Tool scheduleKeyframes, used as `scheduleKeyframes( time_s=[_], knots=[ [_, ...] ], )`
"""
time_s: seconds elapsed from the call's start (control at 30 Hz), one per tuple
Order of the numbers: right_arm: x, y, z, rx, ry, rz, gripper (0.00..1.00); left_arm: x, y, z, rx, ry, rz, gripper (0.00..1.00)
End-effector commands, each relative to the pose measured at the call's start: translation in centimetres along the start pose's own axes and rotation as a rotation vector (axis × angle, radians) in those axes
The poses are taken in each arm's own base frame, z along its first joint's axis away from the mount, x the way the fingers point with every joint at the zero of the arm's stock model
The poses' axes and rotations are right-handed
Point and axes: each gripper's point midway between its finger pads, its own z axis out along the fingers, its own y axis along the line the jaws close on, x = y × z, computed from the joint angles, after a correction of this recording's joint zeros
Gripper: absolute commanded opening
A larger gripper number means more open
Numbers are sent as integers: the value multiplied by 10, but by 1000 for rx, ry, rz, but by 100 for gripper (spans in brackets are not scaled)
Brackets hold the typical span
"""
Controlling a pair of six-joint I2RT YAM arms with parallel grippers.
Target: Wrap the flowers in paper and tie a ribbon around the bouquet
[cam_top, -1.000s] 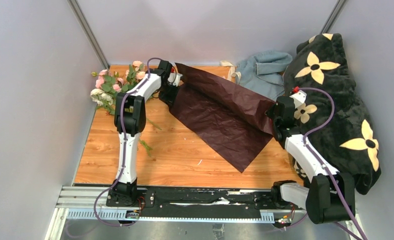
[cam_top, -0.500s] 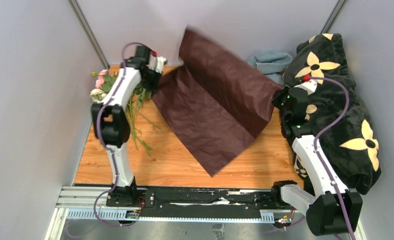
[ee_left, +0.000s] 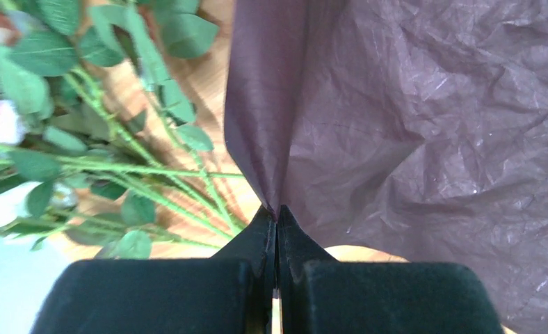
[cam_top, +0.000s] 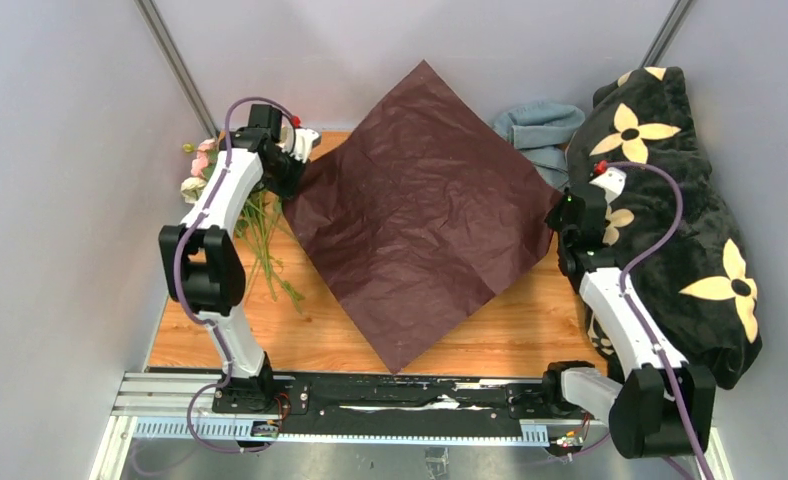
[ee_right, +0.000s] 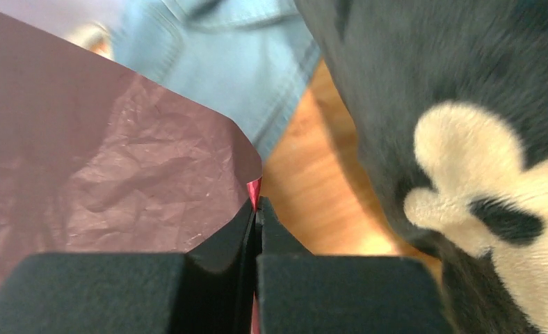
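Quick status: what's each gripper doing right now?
Left gripper: closed, pinching one corner of the paper.
Right gripper: closed, pinching the opposite corner of the paper.

Legible markings, all three views: none. I found no text, label, brand name, number or sign that I could read. The paper (cam_top: pixel 420 210) at my 12 o'clock was plain on the face I could see. The black blanket (cam_top: pixel 710 200) at my 2 o'clock carried only cream flower shapes, without lettering.
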Motion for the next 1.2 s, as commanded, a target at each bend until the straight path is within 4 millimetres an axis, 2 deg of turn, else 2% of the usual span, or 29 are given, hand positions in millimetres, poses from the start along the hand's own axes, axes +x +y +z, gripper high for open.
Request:
scheduleKeyframes(
  time_s=[0.0,0.07,0.2,0.23,0.27,0.3,0.33,0.37,0.4,0.43,0.53,0.57,0.63,0.67,0.7,0.73,0.8,0.9,1.0,1.07,1.13,1.17],
  knots=[
    [45,-35,13,112,95,-108,0,9,-10,40,88,53,-23,0],
    [62,-46,17,151,128,-133,0,15,-8,57,91,87,-42,0],
    [71,-62,21,205,144,-165,0,27,-12,81,121,122,-62,0],
    [72,-64,23,212,146,-171,0,32,-16,86,133,126,-65,4],
    [74,-66,24,218,153,-176,0,35,-18,90,138,129,-68,14],
    [74,-66,26,221,158,-184,0,36,-18,90,140,130,-66,29],
    [73,-66,27,220,164,-195,5,37,-19,89,139,130,-62,45],
    [71,-65,27,215,171,-208,18,36,-17,86,128,123,-56,57],
    [68,-63,27,209,178,-220,37,32,-15,79,116,108,-47,66],
    [62,-59,27,202,177,-231,45,24,-11,67,97,78,-31,74],
    [46,-45,22,170,200,-275,51,6,4,33,25,2,3,98],
    [40,-36,19,148,198,-295,52,4,11,23,-3,-13,4,100],
    [27,-14,11,96,176,-345,51,11,29,12,-54,-3,12,100],
    [23,-5,6,78,162,-376,52,18,35,13,-79,25,22,100],
    [22,7,1,49,156,-405,52,36,56,12,-129,75,5,100],
    [22,16,-4,21,152,-427,52,45,61,16,-138,109,11,97],
    [25,35,-14,-48,151,-450,52,70,70,23,-149,204,10,84],
    [35,67,-28,-197,155,-454,51,97,67,36,-127,298,42,66],
    [46,88,-38,-296,163,-463,51,106,61,44,-91,319,52,63],
    [54,93,-41,-322,178,-473,50,105,57,50,-64,311,47,60],
    [60,93,-42,-325,194,-488,50,102,55,57,-41,304,34,47],
    [62,93,-42,-325,202,-495,50,101,54,61,-31,302,29,44]
  ],
)
